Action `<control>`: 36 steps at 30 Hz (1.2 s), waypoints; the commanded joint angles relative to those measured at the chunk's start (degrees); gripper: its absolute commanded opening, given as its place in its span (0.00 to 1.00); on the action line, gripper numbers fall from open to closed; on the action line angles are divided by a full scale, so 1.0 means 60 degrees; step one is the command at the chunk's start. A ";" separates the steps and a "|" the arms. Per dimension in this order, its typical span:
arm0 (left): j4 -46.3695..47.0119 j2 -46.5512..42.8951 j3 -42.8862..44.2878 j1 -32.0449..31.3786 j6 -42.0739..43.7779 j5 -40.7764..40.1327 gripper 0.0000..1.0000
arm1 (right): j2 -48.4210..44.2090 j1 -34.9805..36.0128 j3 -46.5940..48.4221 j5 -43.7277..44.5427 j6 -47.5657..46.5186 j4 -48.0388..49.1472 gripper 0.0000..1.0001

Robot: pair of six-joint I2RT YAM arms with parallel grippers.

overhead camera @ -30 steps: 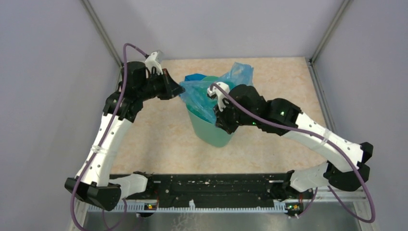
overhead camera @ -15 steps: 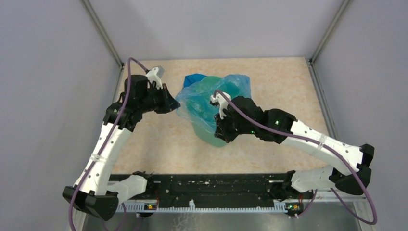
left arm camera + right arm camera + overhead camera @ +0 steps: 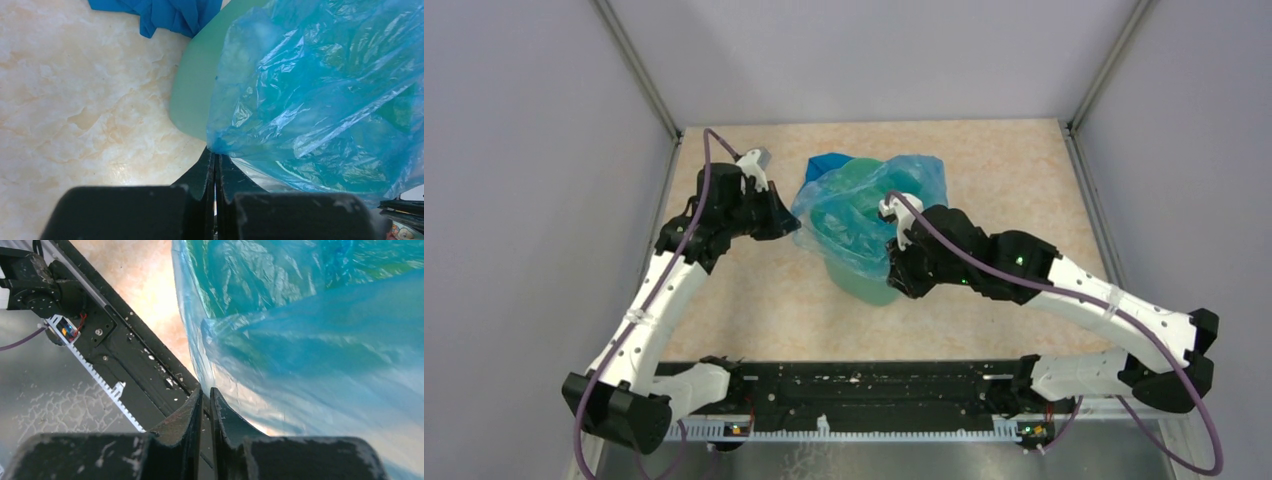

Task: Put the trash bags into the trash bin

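Note:
The mint-green trash bin [image 3: 864, 283] stands upright in the middle of the table. A light-blue translucent trash bag [image 3: 864, 205] is stretched over its mouth and hangs over the rim. My left gripper [image 3: 791, 222] is shut on the bag's left edge, beside the bin's left wall. In the left wrist view the gripper [image 3: 215, 153] pinches the film [image 3: 320, 95] next to the bin wall [image 3: 192, 95]. My right gripper [image 3: 901, 268] is slightly open at the bag's near-right edge. In the right wrist view the gripper [image 3: 206, 390] is parting, with the film [image 3: 310, 340] at its tips.
A folded dark-blue bundle [image 3: 828, 163] lies on the table just behind the bin, also in the left wrist view [image 3: 165, 12]. Grey walls close in the left, right and back. The black base rail [image 3: 864, 385] runs along the near edge.
The bag, bunched at the bin's rim a second ago, is now spread wide over the mouth. My left gripper has moved nearer and down; my right gripper has shifted right and nearer.

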 commanded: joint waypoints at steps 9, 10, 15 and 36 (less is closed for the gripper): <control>0.1203 0.0298 -0.0292 0.0049 -0.0132 0.0148 0.00 | -0.0436 0.0120 0.2585 0.0885 -0.0725 -0.0703 0.41; 0.1234 0.0306 -0.0305 0.0049 -0.0132 0.0157 0.00 | -0.0350 0.0131 0.2864 0.1253 -0.0812 -0.0647 0.48; 0.1319 0.0336 -0.0310 0.0052 -0.0119 0.0108 0.00 | 0.0684 -0.0028 0.4536 0.3515 -0.1065 -0.0959 0.75; 0.1367 0.0447 -0.0237 0.0050 -0.0030 0.0178 0.00 | 0.0498 -0.1257 0.3567 0.4748 0.0779 -0.2604 0.70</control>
